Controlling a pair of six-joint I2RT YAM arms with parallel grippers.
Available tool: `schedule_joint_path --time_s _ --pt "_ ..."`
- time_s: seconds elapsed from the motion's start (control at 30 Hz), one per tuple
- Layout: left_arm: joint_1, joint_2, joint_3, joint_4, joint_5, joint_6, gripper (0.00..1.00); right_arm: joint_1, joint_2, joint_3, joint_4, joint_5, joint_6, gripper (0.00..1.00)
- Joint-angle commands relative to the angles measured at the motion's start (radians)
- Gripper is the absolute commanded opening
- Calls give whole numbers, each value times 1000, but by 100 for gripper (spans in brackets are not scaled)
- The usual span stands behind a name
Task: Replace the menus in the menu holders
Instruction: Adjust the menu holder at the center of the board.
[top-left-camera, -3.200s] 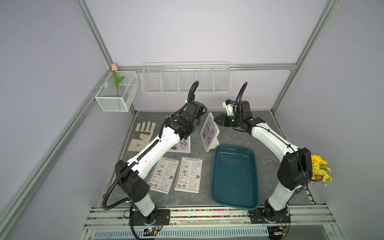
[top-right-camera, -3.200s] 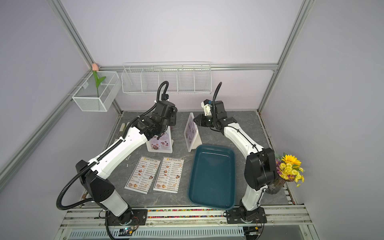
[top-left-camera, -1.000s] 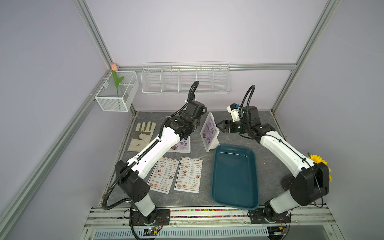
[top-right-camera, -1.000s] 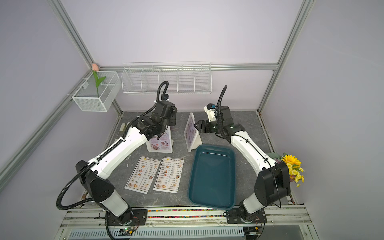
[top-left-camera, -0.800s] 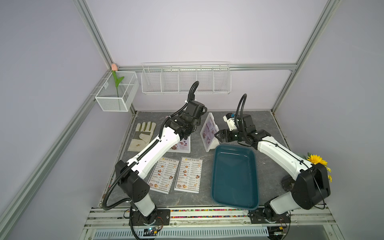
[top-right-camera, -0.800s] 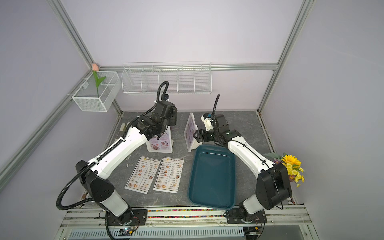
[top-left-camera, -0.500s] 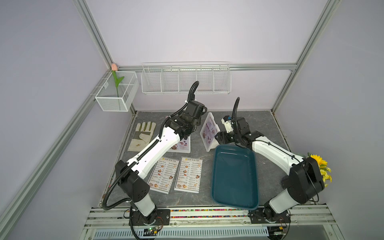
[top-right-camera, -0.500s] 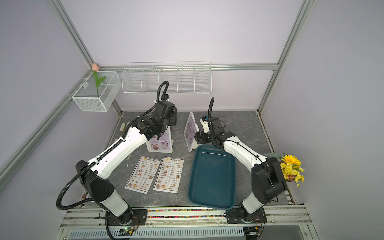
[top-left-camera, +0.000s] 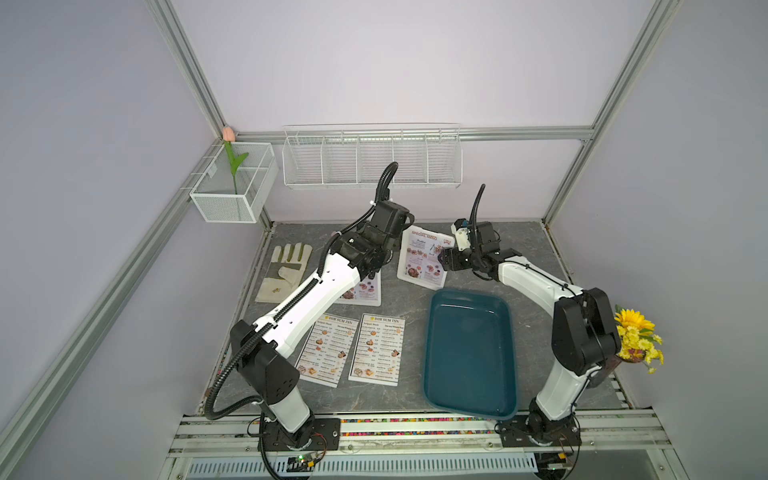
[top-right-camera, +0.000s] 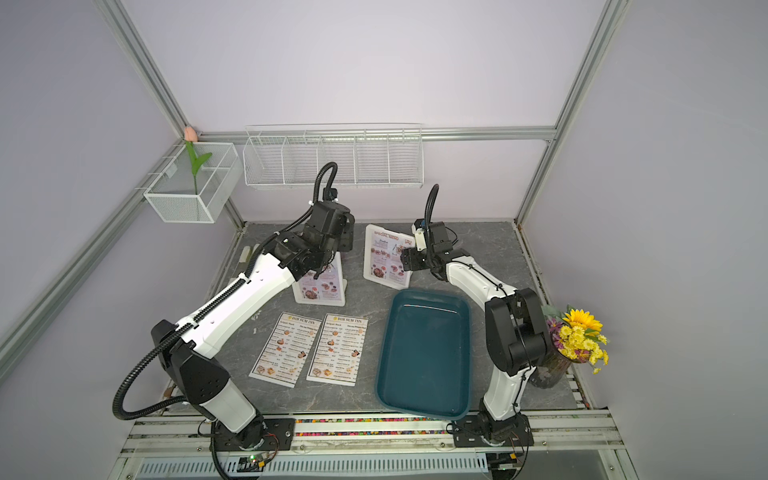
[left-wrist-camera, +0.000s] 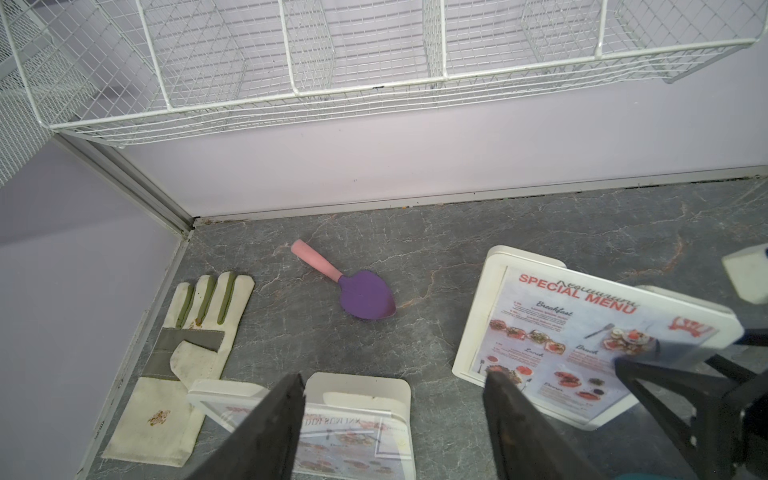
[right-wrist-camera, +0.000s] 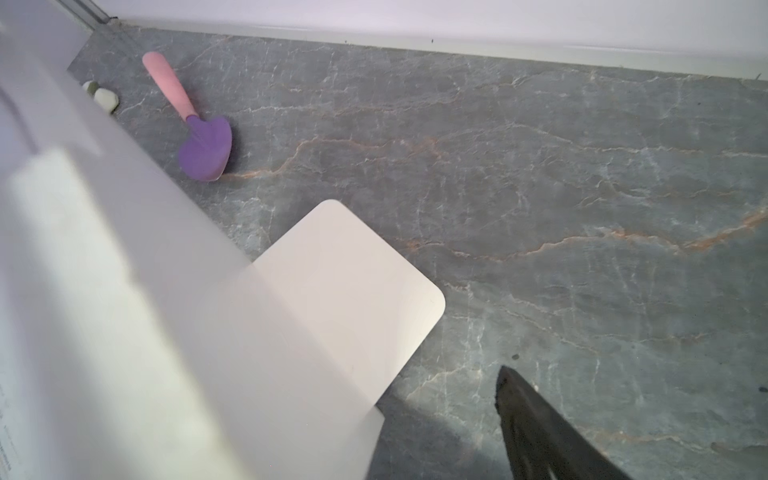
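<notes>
Two white menu holders stand at the back of the table. The left menu holder (top-left-camera: 362, 291) (left-wrist-camera: 357, 399) carries a sheet with food photos. My left gripper (top-left-camera: 380, 262) (left-wrist-camera: 394, 376) hangs open well above its top edge. The right menu holder (top-left-camera: 424, 257) (top-right-camera: 384, 257) (left-wrist-camera: 582, 332) shows a red "SPECIAL MENU" sheet. My right gripper (top-left-camera: 444, 261) (top-right-camera: 406, 259) is open at its right edge, with one finger (right-wrist-camera: 540, 428) a gap behind the white back (right-wrist-camera: 332, 291). Two "DIM SUM INN" menus (top-left-camera: 330, 349) (top-left-camera: 379, 353) lie flat in front.
A dark teal tray (top-left-camera: 469, 399) lies front right, close to the right holder. A work glove (top-left-camera: 284, 270) and a purple trowel with a pink handle (left-wrist-camera: 357, 291) lie at the back left. A wire rack (top-left-camera: 370, 162) hangs on the back wall. Yellow flowers (top-left-camera: 636, 340) stand far right.
My right arm swung out to the right, dropped, and came back in to the right holder's right edge. The left arm has stayed over the left holder.
</notes>
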Motion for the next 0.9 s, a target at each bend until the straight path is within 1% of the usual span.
schedule_joint_path --time_s 0.0,0.1,0.2,0.3,0.4,0.5,0.7,0.87 --pt "-1 -13 32 -18 2 -9 71 -25 21 46 19 33 -25 83" --pt "-1 -17 31 -21 -1 -7 71 -29 0 53 -5 12 -34 83" --pt "-1 -21 26 -21 -11 -4 71 -28 -77 17 -8 -13 -22 83" --pt "-1 -19 27 -21 -7 -3 71 -30 -155 7 -15 19 7 82" --pt "-1 -12 32 -18 3 -5 71 -33 -181 49 -36 47 44 81" --pt "-1 -8 36 -15 5 -6 70 -32 -155 112 -57 77 66 81" --pt "-1 -8 32 -15 9 -4 70 -31 -41 213 -62 119 86 81" --pt "-1 -12 26 -15 3 -4 70 -32 20 240 -36 123 98 80"
